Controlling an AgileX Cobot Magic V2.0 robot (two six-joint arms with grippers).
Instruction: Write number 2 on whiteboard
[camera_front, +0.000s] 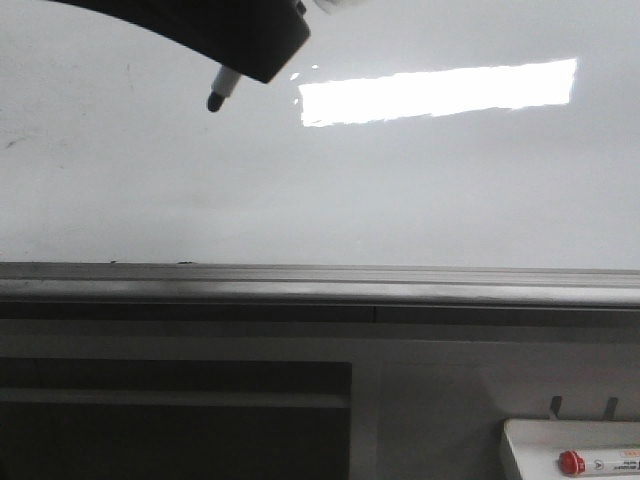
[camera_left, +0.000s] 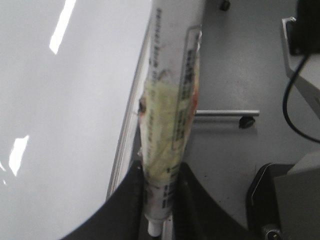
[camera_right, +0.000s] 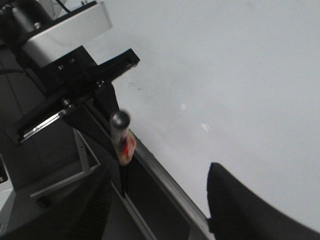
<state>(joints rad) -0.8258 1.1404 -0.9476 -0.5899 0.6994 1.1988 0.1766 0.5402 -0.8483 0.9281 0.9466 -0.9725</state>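
Note:
The whiteboard (camera_front: 400, 190) fills the upper front view, glossy white-grey, with its grey metal bottom rail (camera_front: 320, 285) below. No dark line of the number 2 shows on it. My left gripper (camera_front: 262, 70) reaches in from the top left and is shut on a marker (camera_front: 222, 88). Its dark tip points down-left, close to the board; I cannot tell if it touches. In the left wrist view the jaws (camera_left: 160, 172) clamp the marker's taped barrel (camera_left: 170, 100). My right gripper (camera_right: 157, 172) is open and empty, and looks at the left gripper (camera_right: 95, 90) and marker (camera_right: 121, 137).
A small white tray (camera_front: 530, 445) with a red-capped marker (camera_front: 600, 461) sits at the bottom right, below the board. A bright light reflection (camera_front: 440, 90) lies on the board's upper right. A dark frame and grey floor are under the rail.

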